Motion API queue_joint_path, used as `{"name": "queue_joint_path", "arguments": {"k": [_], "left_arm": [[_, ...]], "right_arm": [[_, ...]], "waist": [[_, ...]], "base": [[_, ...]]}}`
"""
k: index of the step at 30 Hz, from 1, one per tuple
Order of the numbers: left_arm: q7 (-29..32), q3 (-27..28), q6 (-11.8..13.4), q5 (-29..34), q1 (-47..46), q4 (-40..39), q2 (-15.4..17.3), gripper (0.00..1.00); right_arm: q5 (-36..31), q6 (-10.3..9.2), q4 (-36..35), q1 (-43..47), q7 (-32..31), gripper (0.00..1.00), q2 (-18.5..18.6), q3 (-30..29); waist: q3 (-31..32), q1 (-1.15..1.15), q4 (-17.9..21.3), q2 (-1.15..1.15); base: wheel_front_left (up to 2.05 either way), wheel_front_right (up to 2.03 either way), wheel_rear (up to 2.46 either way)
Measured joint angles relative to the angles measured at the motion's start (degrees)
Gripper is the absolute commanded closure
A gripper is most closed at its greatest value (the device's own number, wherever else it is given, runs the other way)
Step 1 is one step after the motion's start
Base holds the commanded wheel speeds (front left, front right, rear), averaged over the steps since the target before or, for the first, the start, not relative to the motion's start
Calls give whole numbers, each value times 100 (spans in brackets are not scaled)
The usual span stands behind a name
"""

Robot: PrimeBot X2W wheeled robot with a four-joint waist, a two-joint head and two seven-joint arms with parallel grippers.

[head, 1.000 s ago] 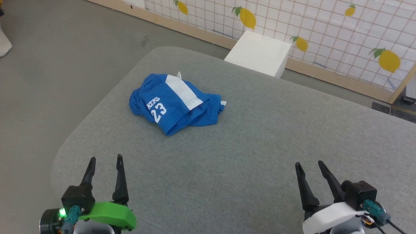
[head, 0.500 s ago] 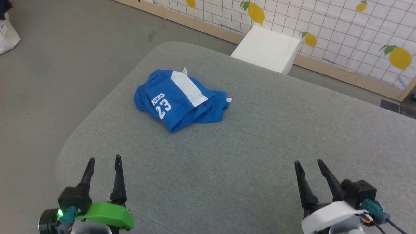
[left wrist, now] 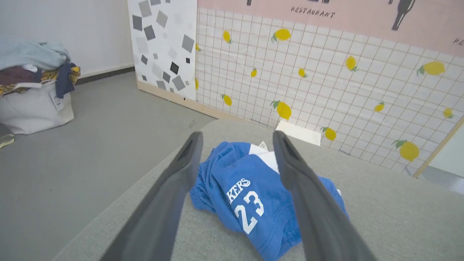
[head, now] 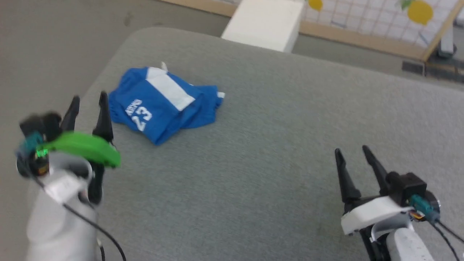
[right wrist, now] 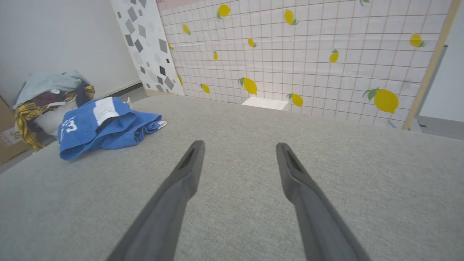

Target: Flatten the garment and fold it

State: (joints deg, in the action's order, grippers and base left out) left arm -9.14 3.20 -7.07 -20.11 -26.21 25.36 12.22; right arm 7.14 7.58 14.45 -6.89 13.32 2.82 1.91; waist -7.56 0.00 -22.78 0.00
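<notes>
The garment (head: pixel 163 103) lies in a crumpled heap on the grey tabletop (head: pixel 261 152), toward its far left corner. It is royal blue, bunched and folded over itself, with a broad white stripe (head: pixel 168 88) running across the top. The white "23" (head: pixel 140 117) faces up, and in my left wrist view the letters "KERS" read clearly above it. A small white label (head: pixel 164 66) sticks up at the far edge of the heap, and a bit of white trim shows at its right end.

My left gripper (head: pixel 89 96) is open, its two dark fingers spread with nothing between them. It is raised near the tabletop's left edge, just beside the left side of the garment. Along those fingers I see the cloth lying ahead and lower, framed between them. No cloth is pinched.

My right gripper (head: pixel 351 148) is open too, fingers parted and holding nothing. It sits over bare grey tabletop on the near right, well apart from the garment, which lies off to the left in my right wrist view.

Beyond the far edge of the tabletop stands a white box (head: pixel 264 21) on the grey floor (head: pixel 43 43). Behind it is a gridded wall panel with yellow lemons (left wrist: pixel 326 72). Off to the left on the floor, a pale bag heaped with mixed clothes (left wrist: pixel 32 90) stands against the wall.
</notes>
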Motion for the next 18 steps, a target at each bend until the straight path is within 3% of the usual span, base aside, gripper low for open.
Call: {"name": "queue_joint_path", "arguments": {"k": [7,18], "left_arm": [[920,-576,-1,-1191,-1007,1077,546,0],[2321,-1518,-2,-2101,-1467,2105,1000,0]], "right_arm": [[-172,0,-318,-23,-146,0,0,-226],[-301,0,-612,-24,-274,0,1,-180]], "waist": [[-615,0,440,0],[-1478,1,948,0]], "base": [[0,0,0],[0,0,0]]}}
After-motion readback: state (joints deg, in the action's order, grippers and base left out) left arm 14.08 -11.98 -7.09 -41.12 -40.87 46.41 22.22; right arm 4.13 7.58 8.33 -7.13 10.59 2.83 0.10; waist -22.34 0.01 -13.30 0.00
